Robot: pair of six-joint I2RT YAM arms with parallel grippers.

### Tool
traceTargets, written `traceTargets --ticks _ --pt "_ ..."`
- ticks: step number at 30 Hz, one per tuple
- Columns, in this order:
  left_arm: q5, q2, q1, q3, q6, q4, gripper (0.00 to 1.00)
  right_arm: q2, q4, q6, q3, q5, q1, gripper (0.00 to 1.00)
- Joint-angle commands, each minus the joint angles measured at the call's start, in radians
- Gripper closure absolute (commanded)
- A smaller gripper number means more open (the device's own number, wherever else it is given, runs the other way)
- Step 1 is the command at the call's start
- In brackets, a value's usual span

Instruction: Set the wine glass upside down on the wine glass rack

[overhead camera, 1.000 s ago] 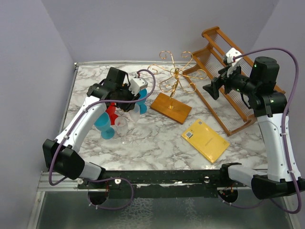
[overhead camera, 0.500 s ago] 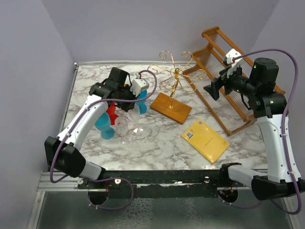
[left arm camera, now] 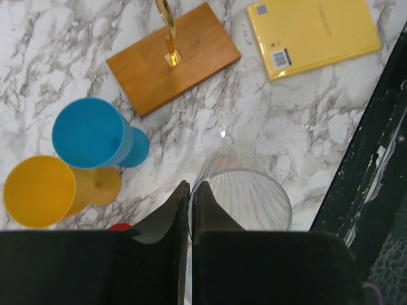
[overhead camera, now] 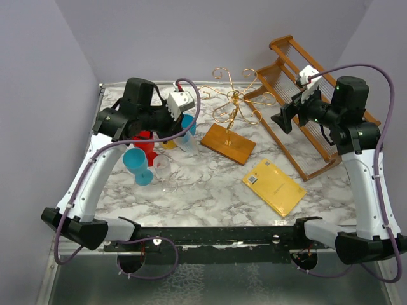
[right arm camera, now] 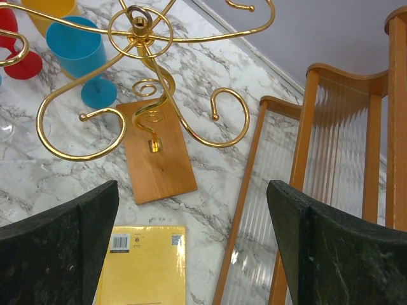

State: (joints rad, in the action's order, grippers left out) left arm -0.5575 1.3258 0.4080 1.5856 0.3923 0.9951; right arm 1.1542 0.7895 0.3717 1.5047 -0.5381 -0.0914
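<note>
My left gripper [overhead camera: 179,131] is shut on the rim of a clear wine glass [overhead camera: 187,143] and holds it tilted above the table, left of the rack. In the left wrist view the fingertips [left arm camera: 191,188] pinch the glass rim, and the bowl [left arm camera: 251,198] shows to their right. The wine glass rack is a gold wire stand [overhead camera: 234,100] on an orange-brown wooden base [overhead camera: 227,143]; it also shows in the left wrist view [left arm camera: 173,57] and the right wrist view [right arm camera: 140,28]. My right gripper [overhead camera: 284,119] is open and empty, raised to the right of the rack [right arm camera: 194,197].
A second clear glass [overhead camera: 163,167] stands near a blue cup [overhead camera: 135,162], a red cup [overhead camera: 145,142], a yellow cup [left arm camera: 38,190] and another blue cup [left arm camera: 89,133]. A yellow book [overhead camera: 273,186] lies front right. A large brown slatted rack [overhead camera: 311,121] stands at the back right.
My left arm has risen and drawn back to the left, lifting the clear glass off the table. The right arm has hardly moved.
</note>
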Motion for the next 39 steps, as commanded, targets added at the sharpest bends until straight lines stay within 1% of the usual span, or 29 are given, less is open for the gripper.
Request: traceTargets --ticks 1,4,7,12,16,20,23,27,31,34,39 --pt "-0.115 -0.039 0.003 0.150 0.028 0.123 1.00 0.013 0.027 0.022 0.052 -0.031 0.002 0.00" --pt "-0.120 -0.072 -0.007 0.207 0.043 0.169 1.00 0.021 0.036 0.033 0.065 -0.053 0.002 0.00" --pt "-0.120 -0.117 -0.049 0.224 0.045 0.182 1.00 0.032 0.045 0.037 0.085 -0.097 0.003 0.00" --pt "-0.125 -0.177 -0.183 0.266 0.017 0.171 1.00 0.053 0.033 0.013 0.115 -0.165 0.001 0.00" --pt "-0.121 -0.182 -0.277 0.354 -0.051 0.114 1.00 0.084 -0.022 -0.052 0.147 -0.216 0.001 0.00" --pt "-0.047 -0.142 -0.299 0.466 -0.176 -0.014 1.00 0.131 -0.116 -0.150 0.204 -0.235 -0.003 0.00" --pt "-0.011 -0.112 -0.299 0.525 -0.277 -0.157 1.00 0.182 -0.194 -0.227 0.246 -0.245 -0.015 0.01" --pt "-0.061 -0.069 -0.300 0.533 -0.420 -0.326 1.00 0.275 -0.252 -0.318 0.337 -0.244 -0.061 0.00" --pt "-0.132 -0.010 -0.299 0.511 -0.587 -0.483 1.00 0.341 -0.301 -0.398 0.418 -0.203 -0.133 0.01" --pt "-0.164 0.042 -0.299 0.503 -0.708 -0.599 1.00 0.346 -0.366 -0.494 0.406 -0.211 -0.141 0.05" --pt "-0.208 0.099 -0.299 0.495 -0.853 -0.757 1.00 0.328 -0.440 -0.587 0.346 -0.213 -0.148 0.12"
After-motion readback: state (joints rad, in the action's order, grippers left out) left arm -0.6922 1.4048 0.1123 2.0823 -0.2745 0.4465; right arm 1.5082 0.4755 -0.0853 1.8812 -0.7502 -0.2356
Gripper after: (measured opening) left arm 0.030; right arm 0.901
